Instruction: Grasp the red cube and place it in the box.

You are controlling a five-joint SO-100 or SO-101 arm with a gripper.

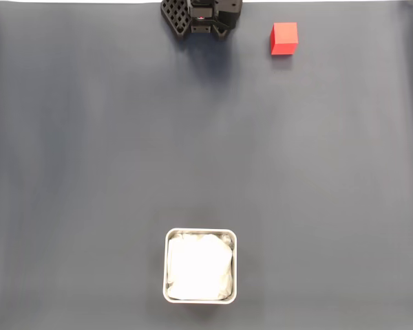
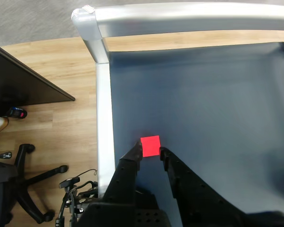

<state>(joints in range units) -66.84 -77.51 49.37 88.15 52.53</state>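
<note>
the red cube sits free on the tabletop near its far edge, well apart from the box at the near edge, and the gripper, part open and empty, seems aimed to take it.

Claw black, fingers parted; arm body at top edge, seemingly raised above surface.

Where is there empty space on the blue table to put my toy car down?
Nearly everywhere. The big blue stretch between the red cube and the box in the fixed view is bare, and so are both sides of the box. It is crowded only at the top edge, where the robot's hand and the cube are.
</note>
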